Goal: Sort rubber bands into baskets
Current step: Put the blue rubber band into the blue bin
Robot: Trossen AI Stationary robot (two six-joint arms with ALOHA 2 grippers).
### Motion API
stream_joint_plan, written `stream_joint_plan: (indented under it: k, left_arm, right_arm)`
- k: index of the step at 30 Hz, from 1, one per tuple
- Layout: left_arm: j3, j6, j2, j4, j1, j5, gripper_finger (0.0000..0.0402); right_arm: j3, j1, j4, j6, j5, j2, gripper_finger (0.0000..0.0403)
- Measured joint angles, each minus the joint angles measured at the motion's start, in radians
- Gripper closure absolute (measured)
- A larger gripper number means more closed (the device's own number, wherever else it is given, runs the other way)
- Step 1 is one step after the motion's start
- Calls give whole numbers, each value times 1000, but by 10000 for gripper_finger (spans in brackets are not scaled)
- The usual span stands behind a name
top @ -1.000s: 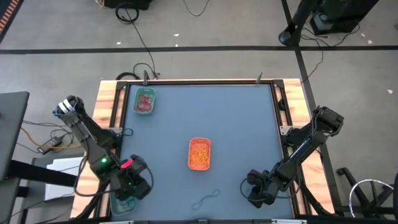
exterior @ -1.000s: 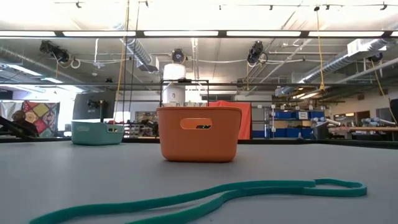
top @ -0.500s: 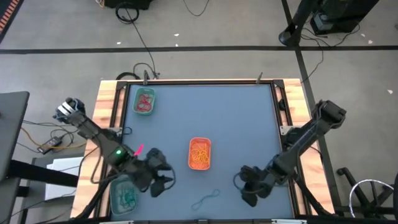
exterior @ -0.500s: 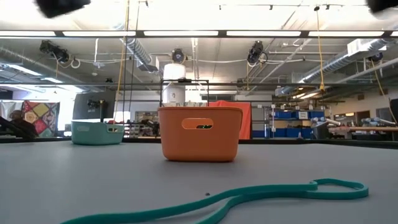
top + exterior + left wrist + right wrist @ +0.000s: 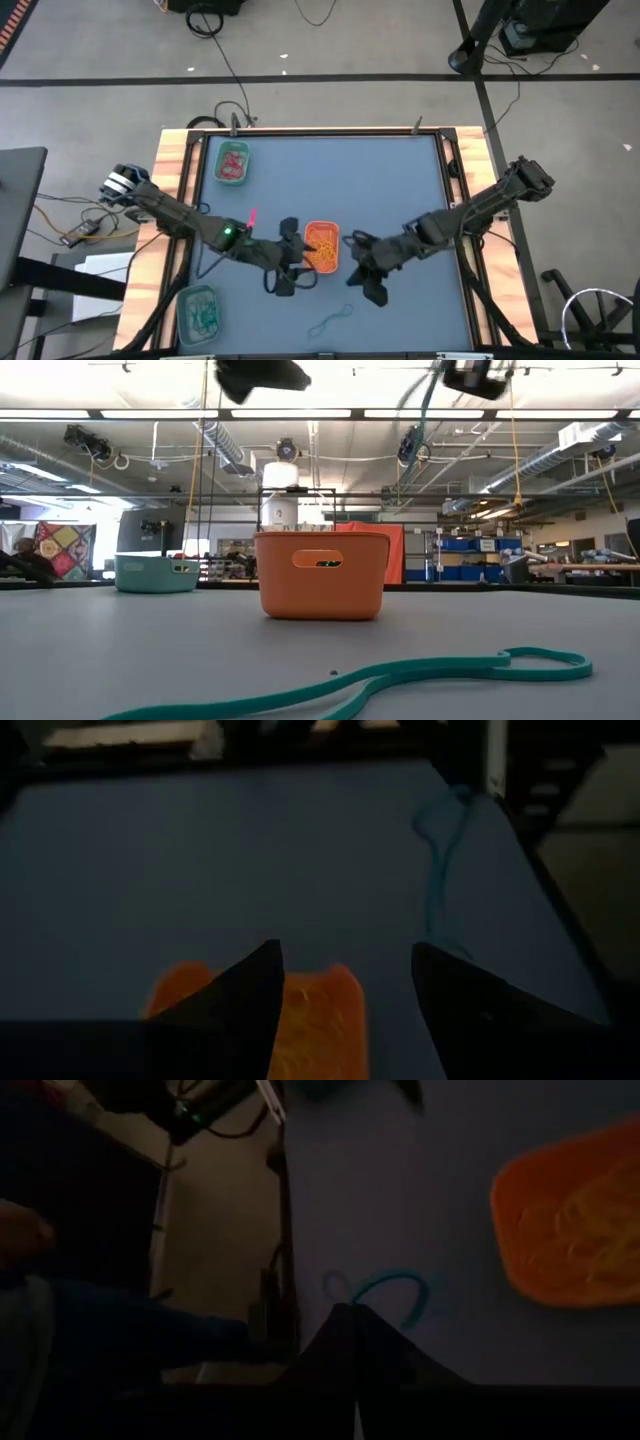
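On the grey worktop [image 5: 390, 190], a thin teal band [image 5: 331, 321] lies twisted near the front edge, the left gripper [image 5: 290, 272] apart, the right gripper [image 5: 362, 275] together.

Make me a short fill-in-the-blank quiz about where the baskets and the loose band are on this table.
1. The basket between the two grippers is coloured ____.
2. The rubber band lying loose on the table is coloured ____.
3. The left gripper's fingers are ____.
4. The right gripper's fingers are ____.

Missing words: orange; teal; open; shut
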Motion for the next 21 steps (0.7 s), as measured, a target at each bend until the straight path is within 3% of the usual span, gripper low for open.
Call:
stream_joint_plan:
  k: [2,7,11,17,21]
  left_arm:
    - [0,13,21,57,29,8,179]
    - [0,45,74,202,99,171,179]
    - [0,137,121,270,122,243,179]
    - [0,158,153,358,141,295,182]
    - [0,154,152,376,149,296,221]
  right_arm:
    - [16,-33,0,-38,-25,0,401]
    - [46,-102,0,-104,-82,-1,401]
    - [49,-145,-1,-128,-130,-2,401]
    - [49,-175,-2,-149,-148,-2,401]
    - [49,-177,0,-148,-144,-2,401]
